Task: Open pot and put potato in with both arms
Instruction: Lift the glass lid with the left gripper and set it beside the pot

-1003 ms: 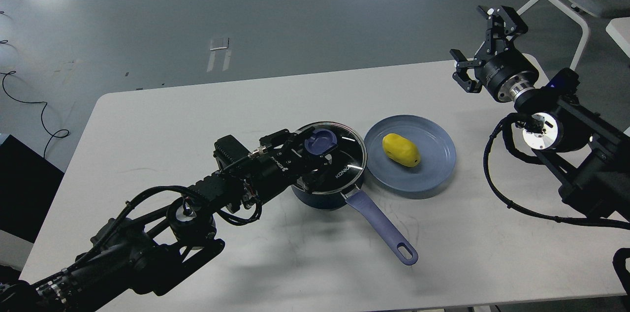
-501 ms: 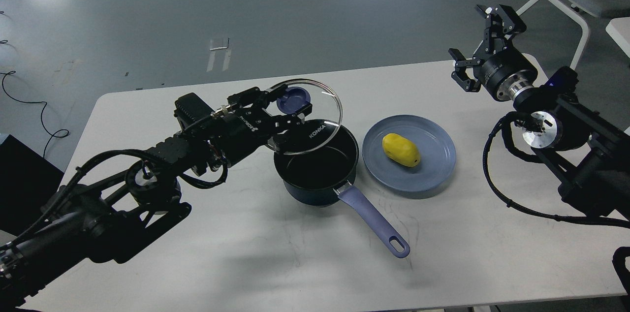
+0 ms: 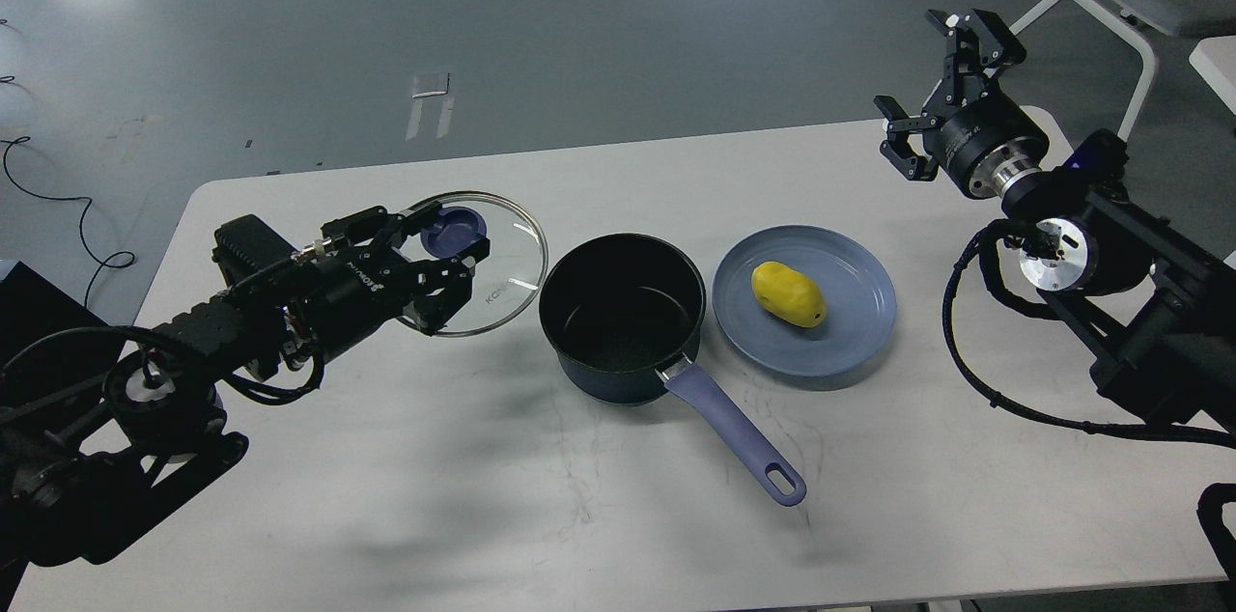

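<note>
The white table (image 3: 483,458) carries everything. Nearest to the camera lies the long lavender-blue handle (image 3: 736,433) with a hole at its end, pointing toward the front right. It belongs to the small dark navy saucepan (image 3: 623,318), which stands open near the middle of the table, its black inside bare.

Just to the right of the pot, close but apart, is the flat grey-blue plate (image 3: 840,342), and the smooth bright-yellow oval potato (image 3: 788,294) lies on it, left of its middle.

To the left of the pot, the left gripper (image 3: 454,250) is clamped on the blue knob (image 3: 456,228) of the round glass lid (image 3: 502,289). The lid is tilted; I cannot tell if its edge touches the table.

Farthest away, at the right back corner, the right gripper (image 3: 932,81) hangs above the table with its two fingers spread wide and holding nothing, well apart from the potato.
</note>
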